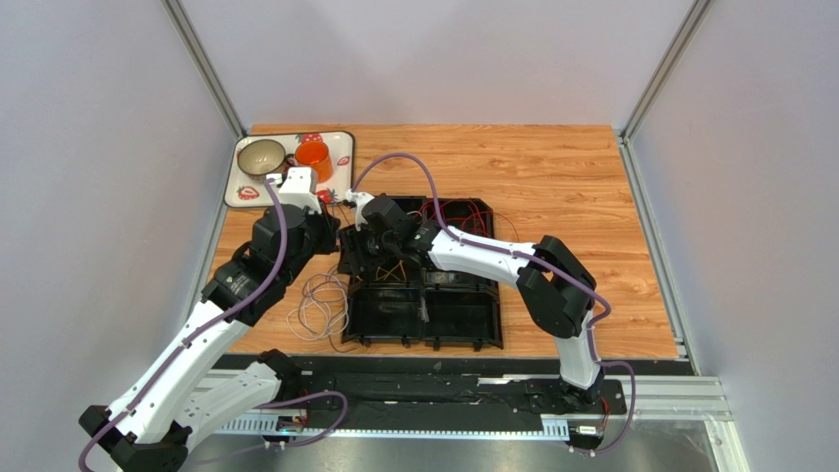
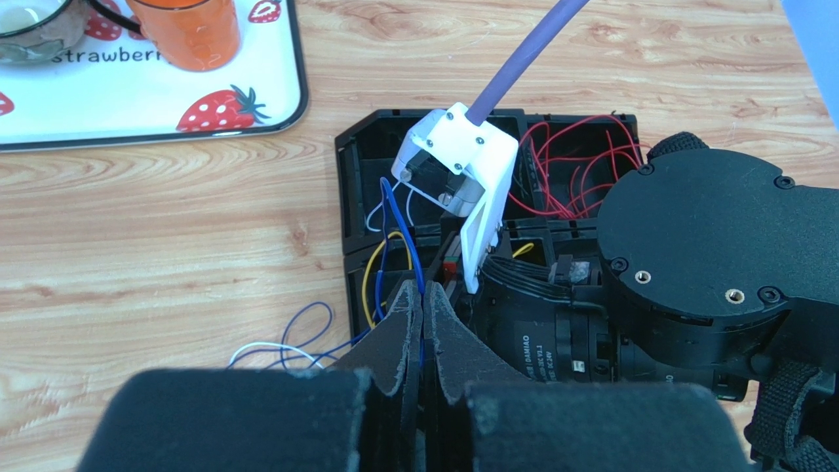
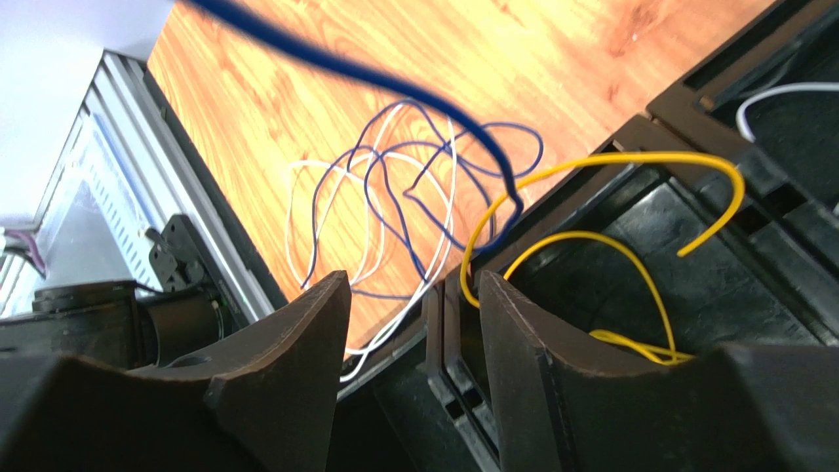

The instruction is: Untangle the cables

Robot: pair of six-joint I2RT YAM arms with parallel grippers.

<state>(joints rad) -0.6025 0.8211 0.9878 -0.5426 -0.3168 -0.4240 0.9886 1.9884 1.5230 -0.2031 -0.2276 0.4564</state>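
Where the left wrist camera catches the white strawberry-print tray [image 2: 128,103], the letters "strawberr" can be read beside an orange cup [image 2: 187,29] and a bowl [image 2: 30,25] standing on it; small white print on the right arm's black housing is too fine to read. On the wooden table [image 1: 551,167] sits a black compartment tray [image 1: 423,344]: its far right cell holds a bundle of red cables [image 2: 571,162], a nearer left cell holds a yellow cable [image 3: 630,155], and a short white strand shows in the far left cell. Loose loops of blue and white cable [image 1: 317,303] lie on the wood just left of that tray. The left gripper [image 2: 422,300] is pressed together on the blue cable [image 3: 347,65], which hangs slack from between its pads. The right gripper [image 3: 414,285] stands spread over the black tray's left wall, the yellow cable just beside one finger. Only the right wrist view shows the blue strand crossing overhead; only the overhead view shows both arms meeting at the tray's left side.
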